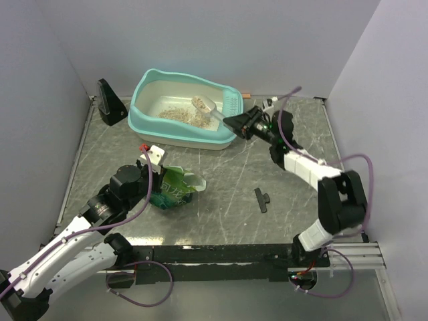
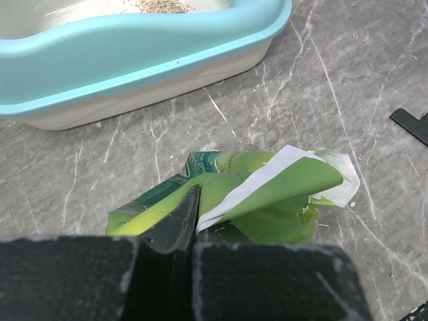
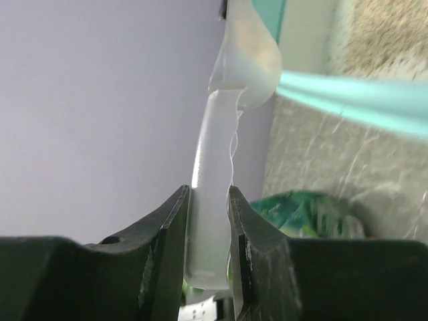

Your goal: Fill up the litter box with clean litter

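The litter box [image 1: 150, 124], turquoise rim and cream inside, stands at the back of the table and holds a patch of beige clean litter [image 1: 179, 115]. Its rim also shows in the left wrist view [image 2: 134, 63]. My right gripper [image 1: 231, 122] is shut on the handle of a translucent scoop [image 1: 204, 105], whose bowl hangs over the box with litter in it. The right wrist view shows the handle [image 3: 210, 200] between the jaws. My left gripper [image 1: 160, 179] is shut on the edge of the green pouch [image 2: 267, 190], which lies open on the table [image 1: 179, 188].
A black wedge-shaped stand [image 1: 109, 102] sits at the back left by the wall. A small black T-shaped piece [image 1: 261, 199] lies right of centre; it also shows in the left wrist view [image 2: 411, 124]. Grey walls close in left, back and right.
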Available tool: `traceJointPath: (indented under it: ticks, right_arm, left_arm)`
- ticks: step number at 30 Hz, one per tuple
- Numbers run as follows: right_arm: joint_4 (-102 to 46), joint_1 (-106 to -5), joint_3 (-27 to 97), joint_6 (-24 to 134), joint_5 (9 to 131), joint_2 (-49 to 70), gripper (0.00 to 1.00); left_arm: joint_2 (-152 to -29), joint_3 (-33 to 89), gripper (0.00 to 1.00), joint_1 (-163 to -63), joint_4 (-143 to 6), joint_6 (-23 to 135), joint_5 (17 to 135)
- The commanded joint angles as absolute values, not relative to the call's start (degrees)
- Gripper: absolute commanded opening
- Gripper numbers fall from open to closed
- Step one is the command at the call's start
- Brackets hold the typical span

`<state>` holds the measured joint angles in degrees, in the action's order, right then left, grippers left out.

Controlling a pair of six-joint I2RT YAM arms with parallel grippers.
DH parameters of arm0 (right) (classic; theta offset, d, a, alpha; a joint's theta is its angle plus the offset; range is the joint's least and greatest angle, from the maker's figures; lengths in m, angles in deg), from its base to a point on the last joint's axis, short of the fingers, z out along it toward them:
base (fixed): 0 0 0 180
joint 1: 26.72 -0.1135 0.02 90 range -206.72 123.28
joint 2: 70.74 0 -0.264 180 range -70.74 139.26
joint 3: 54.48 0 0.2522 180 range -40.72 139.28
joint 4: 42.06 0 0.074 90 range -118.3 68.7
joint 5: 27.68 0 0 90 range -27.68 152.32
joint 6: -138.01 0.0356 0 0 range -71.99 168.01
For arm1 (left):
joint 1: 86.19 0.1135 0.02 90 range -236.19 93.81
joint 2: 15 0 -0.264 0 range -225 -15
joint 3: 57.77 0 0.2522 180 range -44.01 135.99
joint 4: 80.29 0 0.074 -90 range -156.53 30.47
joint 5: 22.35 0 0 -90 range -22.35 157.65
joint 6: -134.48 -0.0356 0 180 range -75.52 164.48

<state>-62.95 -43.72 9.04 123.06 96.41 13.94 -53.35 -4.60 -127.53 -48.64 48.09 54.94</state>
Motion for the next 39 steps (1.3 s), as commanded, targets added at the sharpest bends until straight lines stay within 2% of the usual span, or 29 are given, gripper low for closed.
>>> traceJointPath:
  ticks: [1,4,8,14,17,22,25,29,34,39]
  right_arm:
    - [-51.8,-43.2,22.5,114.2,96.6,23.5,0.00]
    - [-39.9,-43.2,32.9,103.4,94.6,29.4,0.00]
    - [-11.6,-44.5,50.7,84.4,85.1,35.2,0.00]
    - [5.4,-47.6,63.3,68.4,69.5,39.4,0.00]
    - [8.5,-51.1,63.2,62.5,60.6,38.2,0.00]
    - [6.1,-56.4,58.8,58.7,56.0,34.3,0.00]
    - [8.2,-58.6,60.0,58.2,54.5,33.5,0.00]
    - [4.8,-59.6,55.0,57.2,52.8,25.1,0.00]
    - [8.2,-61.3,54.3,54.9,48.2,20.4,0.00]
    - [8.2,-61.4,48.2,56.4,50.7,10.1,0.00]
  left_arm:
    - [-52.7,-4.2,0.01,-127.8,-51.7,48.2,57.1]
    - [-52.5,-4.0,0.01,-127.8,-51.6,48.2,57.3]
    - [-52.5,-3.9,0.01,-127.7,-51.5,48.3,57.6]
    - [-52.7,-3.8,0.01,-127.7,-51.4,48.4,57.7]
    - [-52.6,-3.8,0.01,-127.6,-51.3,48.4,57.5]
    - [-52.7,-3.8,0.01,-127.6,-51.2,48.4,56.8]
    - [-52.9,-3.9,0.01,-127.7,-51.1,48.3,56.7]
    - [-52.9,-3.9,0.01,-127.7,-51.1,48.3,56.3]
    - [-52.9,-3.9,0.01,-127.7,-51.1,48.3,55.8]
    - [-52.9,-3.9,0.01,-127.6,-51.0,48.2,55.5]
